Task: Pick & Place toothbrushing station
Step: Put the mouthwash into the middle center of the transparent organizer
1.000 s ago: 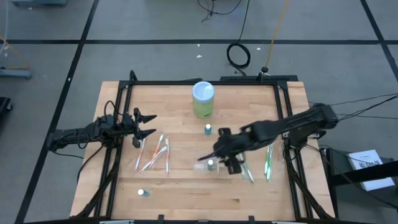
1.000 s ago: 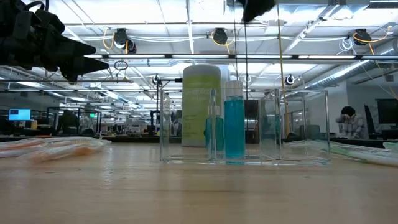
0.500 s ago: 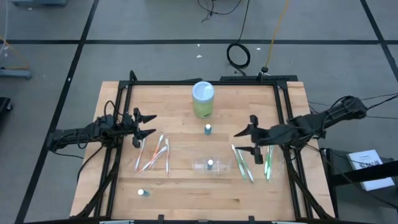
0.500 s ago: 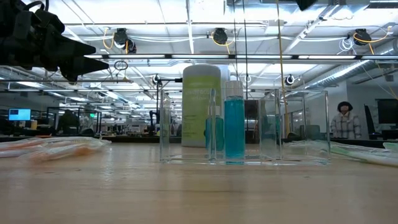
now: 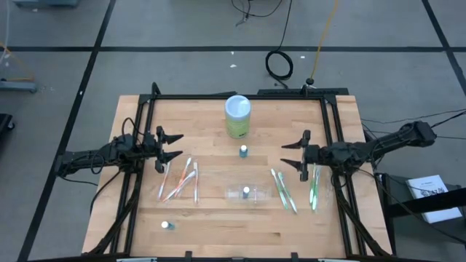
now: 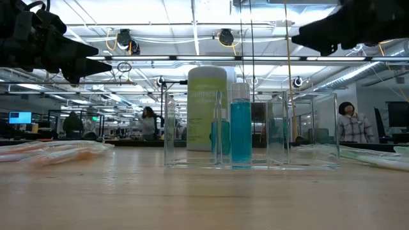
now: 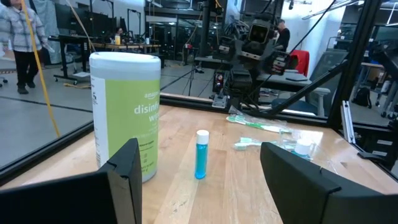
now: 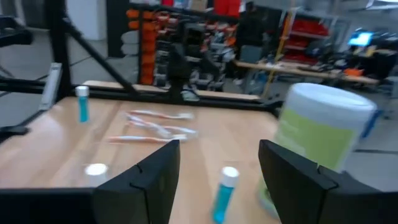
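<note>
The left gripper [image 5: 172, 145] hovers at the table's left edge, fingers spread and empty, just behind the loose toothbrushes [image 5: 179, 180], likely its stock to pick from. Mid-table, the clear organizer [image 5: 247, 193] holds one blue tube [image 5: 247, 191]; another tube [image 5: 243, 151] stands near the wipes canister [image 5: 237, 116]. The right gripper [image 5: 294, 155] hangs open, empty, beside the green toothbrushes [image 5: 314, 188].
</note>
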Controlling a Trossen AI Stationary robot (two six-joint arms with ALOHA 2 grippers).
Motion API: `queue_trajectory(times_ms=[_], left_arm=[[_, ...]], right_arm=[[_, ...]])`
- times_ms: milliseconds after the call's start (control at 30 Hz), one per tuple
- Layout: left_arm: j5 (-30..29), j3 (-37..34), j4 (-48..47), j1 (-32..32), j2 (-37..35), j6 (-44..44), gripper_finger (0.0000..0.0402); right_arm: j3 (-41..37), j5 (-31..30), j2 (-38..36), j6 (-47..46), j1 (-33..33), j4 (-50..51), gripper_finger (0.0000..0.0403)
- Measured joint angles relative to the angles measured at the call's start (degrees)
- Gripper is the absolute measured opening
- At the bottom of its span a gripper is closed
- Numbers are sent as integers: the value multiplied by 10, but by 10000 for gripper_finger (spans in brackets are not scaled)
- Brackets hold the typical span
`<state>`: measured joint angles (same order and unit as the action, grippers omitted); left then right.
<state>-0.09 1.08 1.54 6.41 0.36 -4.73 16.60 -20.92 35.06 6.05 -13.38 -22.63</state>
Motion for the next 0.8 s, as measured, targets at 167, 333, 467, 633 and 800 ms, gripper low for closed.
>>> queue_trajectory(times_ms=[167, 333, 467, 633, 800], left_arm=[[0, 0, 0, 0, 0, 0, 232], [0, 0, 2, 0, 0, 0, 232], [0, 0, 40, 0, 0, -3, 232], [0, 0, 104, 0, 0, -68, 232], [-4, 0, 107, 0, 0, -89, 232]], right_arm=[[-36, 1, -49, 17, 41, -11, 210], [-71, 33, -113, -11, 84, -13, 210], [-102, 91, -129, -62, 125, -34, 210], [-129, 121, -128, -98, 163, -58, 210], [-130, 131, -130, -93, 185, -62, 210]])
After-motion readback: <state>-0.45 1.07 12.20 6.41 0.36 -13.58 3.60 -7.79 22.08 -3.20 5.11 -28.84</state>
